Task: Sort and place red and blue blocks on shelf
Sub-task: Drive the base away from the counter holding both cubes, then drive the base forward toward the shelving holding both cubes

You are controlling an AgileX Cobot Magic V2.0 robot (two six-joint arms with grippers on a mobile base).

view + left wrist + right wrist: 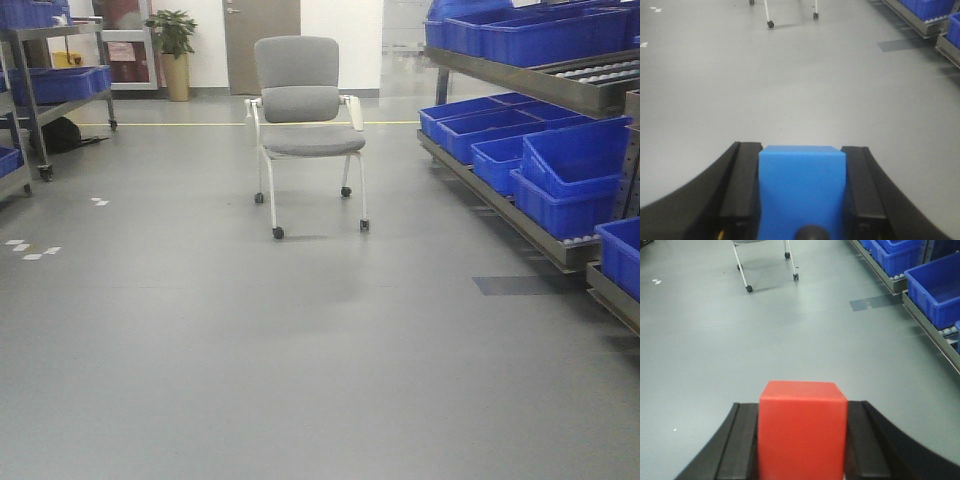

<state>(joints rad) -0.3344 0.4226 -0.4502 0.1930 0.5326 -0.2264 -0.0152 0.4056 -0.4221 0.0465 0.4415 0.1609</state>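
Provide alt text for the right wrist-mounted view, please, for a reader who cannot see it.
A red block sits clamped between the black fingers of the right gripper, low in the centre. Beyond lies grey floor, with the legs of a wheeled chair at top and blue bins on a low shelf at right.

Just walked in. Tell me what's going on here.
The robot has both blocks in hand. Its left gripper is shut on the blue block and its right gripper on the red block. Ahead is open floor with a grey chair; the shelf with blue bins stands off to the right. Neither block is on the shelf yet.
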